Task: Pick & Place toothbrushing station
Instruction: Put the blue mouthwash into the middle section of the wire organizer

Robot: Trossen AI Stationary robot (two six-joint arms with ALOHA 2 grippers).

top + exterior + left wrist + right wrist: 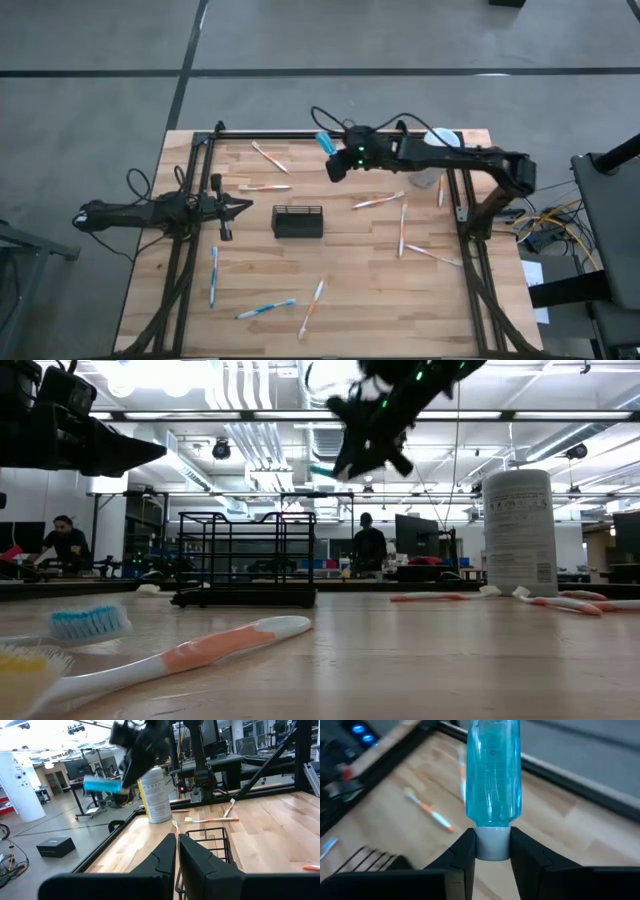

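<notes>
The black wire-mesh basket (298, 221) stands on its base at the table's middle; it also shows in the low view (245, 560) and the left wrist view (207, 840). My right gripper (338, 162) is high above the table, on the far side of the basket, shut on a clear blue bottle (494, 775) with a white cap. The bottle also shows in the high view (323, 143) and the left wrist view (102, 785). My left gripper (245, 206) waits shut and empty, left of the basket. My right gripper pinches the bottle's white cap end (492, 845) between its two fingers, one on each side. The blue body sticks out past the fingertips, in line with the fingers, toward the table's far left. The bottle is lifted well clear of the table.
Several toothbrushes lie scattered on the wooden table, such as one near the far edge (270, 157), one to the right of the basket (378, 200) and one near the front (266, 309). A white-topped cylindrical canister (440, 140) stands at the far right (518, 530).
</notes>
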